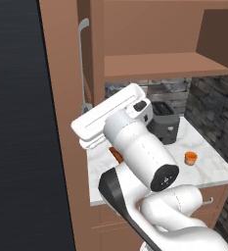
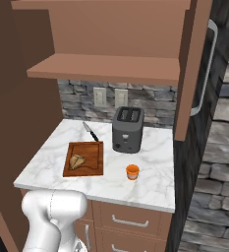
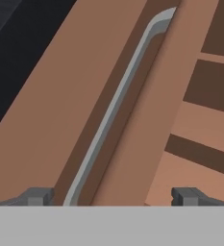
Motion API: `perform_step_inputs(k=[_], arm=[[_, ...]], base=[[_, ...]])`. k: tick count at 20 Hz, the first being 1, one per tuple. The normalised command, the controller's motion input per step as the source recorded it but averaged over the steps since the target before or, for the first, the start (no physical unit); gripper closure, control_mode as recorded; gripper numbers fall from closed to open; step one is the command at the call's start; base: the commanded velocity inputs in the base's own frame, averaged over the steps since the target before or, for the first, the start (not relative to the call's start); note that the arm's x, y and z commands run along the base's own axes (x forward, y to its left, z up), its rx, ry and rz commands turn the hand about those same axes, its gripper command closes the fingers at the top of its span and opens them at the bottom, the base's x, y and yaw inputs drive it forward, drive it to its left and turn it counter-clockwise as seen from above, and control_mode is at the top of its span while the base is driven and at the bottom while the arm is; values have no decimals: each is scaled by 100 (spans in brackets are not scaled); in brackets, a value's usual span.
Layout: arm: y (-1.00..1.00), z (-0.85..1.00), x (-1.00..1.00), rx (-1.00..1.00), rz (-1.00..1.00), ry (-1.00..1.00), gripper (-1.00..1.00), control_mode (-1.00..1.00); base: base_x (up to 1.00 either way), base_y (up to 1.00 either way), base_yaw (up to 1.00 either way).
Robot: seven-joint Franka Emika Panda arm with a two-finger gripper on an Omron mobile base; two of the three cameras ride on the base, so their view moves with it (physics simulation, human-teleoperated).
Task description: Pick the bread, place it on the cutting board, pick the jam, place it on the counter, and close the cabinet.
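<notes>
The bread (image 2: 77, 161) lies on the cutting board (image 2: 91, 167) at the left of the counter (image 2: 150, 189). The jam (image 2: 132, 172) stands upright on the marble to the right of the board, in front of the toaster; it is the orange jar (image 1: 190, 158) on the counter's right in the left base view. The cabinet stands open: its left door (image 1: 61, 98) and right door (image 2: 187, 74) both swing outward. My gripper (image 3: 111, 197) is open and close to the left door, with that door's bar handle (image 3: 118, 101) running up between the fingertips (image 3: 36, 196), nearer the left one.
A dark toaster (image 2: 128, 129) stands at the back of the counter, and a knife (image 2: 90, 131) lies behind the board. The bare cabinet shelf (image 2: 106, 69) hangs above them. A stone wall (image 2: 219, 147) closes the right side. Drawers (image 2: 130, 219) sit under the counter.
</notes>
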Motion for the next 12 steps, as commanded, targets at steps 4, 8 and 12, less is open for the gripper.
perform_step_inputs(k=[4, 8, 12], arm=[[1, -4, 41, 0, -2, 0, -100, -100], [0, 0, 53, 2, -4, 0, -100, -100], [-12, 0, 54, 6, -4, 0, -100, -100]], base=[[0, 0, 0], [0, 0, 0], [0, 0, 0]])
